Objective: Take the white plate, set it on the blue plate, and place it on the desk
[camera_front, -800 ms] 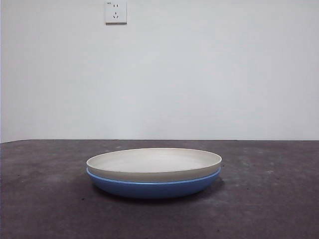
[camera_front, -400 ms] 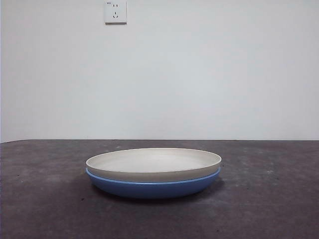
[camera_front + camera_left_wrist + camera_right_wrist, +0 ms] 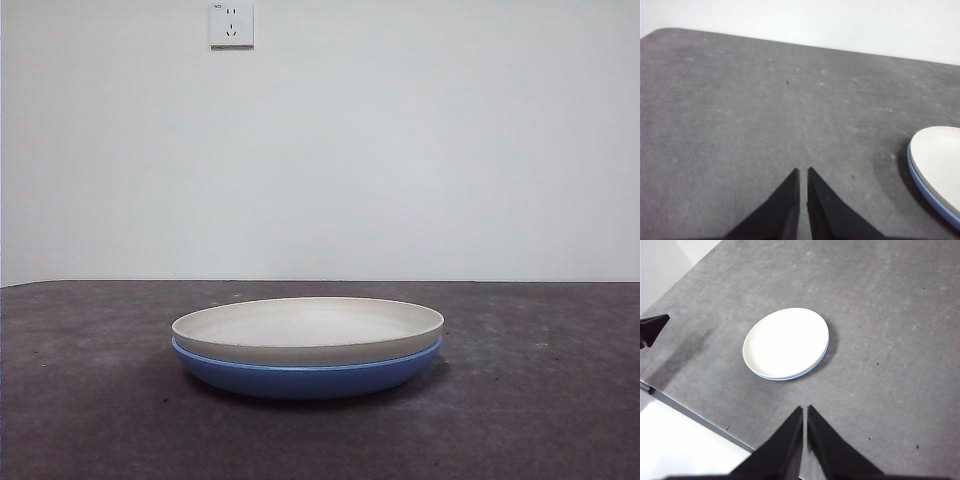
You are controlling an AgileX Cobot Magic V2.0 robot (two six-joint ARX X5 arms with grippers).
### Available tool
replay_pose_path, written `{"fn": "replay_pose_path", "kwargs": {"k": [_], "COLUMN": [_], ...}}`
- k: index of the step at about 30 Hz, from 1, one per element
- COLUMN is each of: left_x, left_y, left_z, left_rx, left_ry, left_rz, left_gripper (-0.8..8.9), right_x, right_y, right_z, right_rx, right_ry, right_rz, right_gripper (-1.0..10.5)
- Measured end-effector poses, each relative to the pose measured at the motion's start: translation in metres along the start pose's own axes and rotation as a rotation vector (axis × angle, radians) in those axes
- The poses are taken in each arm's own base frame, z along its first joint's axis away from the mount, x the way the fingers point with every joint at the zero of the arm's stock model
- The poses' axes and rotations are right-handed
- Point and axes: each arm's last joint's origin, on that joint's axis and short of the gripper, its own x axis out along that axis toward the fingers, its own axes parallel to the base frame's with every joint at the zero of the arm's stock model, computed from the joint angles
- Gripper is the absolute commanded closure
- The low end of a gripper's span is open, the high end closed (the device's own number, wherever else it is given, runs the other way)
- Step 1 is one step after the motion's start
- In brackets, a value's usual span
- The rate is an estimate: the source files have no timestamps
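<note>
The white plate (image 3: 308, 328) rests nested on the blue plate (image 3: 305, 377) in the middle of the desk (image 3: 90, 400). The stack also shows in the right wrist view, the white plate (image 3: 786, 342) with a thin blue edge (image 3: 790, 378) under it, and in the left wrist view (image 3: 940, 160). My left gripper (image 3: 803, 172) is shut and empty, low over the bare desk beside the stack. My right gripper (image 3: 804, 410) is shut and empty, high above the desk and apart from the plates. Neither gripper shows in the front view.
A wall socket (image 3: 232, 24) is on the white wall behind. The desk's edge (image 3: 695, 416) shows in the right wrist view, with the left gripper's black tip (image 3: 652, 327) near it.
</note>
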Motion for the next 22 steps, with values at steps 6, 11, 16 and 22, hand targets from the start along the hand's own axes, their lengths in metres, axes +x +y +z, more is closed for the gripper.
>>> {"fn": "replay_pose_path", "kwargs": {"k": [6, 11, 16, 22], "left_x": [0.0017, 0.0017, 0.0017, 0.0017], "left_y": [0.0018, 0.002, 0.002, 0.002], "left_z": [-0.0013, -0.0013, -0.0013, -0.0013], "left_rx": [0.009, 0.013, 0.013, 0.013], "left_ry": [-0.03, -0.03, -0.03, -0.03], "left_rz": [0.048, 0.051, 0.051, 0.051], "left_gripper": [7.88, 7.88, 7.88, 7.88], "right_x": [0.0, 0.0, 0.0, 0.0], "right_y": [0.0, 0.0, 0.0, 0.0], "right_z": [0.0, 0.0, 0.0, 0.0], "right_rx": [0.0, 0.0, 0.0, 0.0], "right_ry": [0.0, 0.0, 0.0, 0.0], "right_rz": [0.0, 0.0, 0.0, 0.0], "right_gripper": [9.4, 9.4, 9.4, 9.4]}}
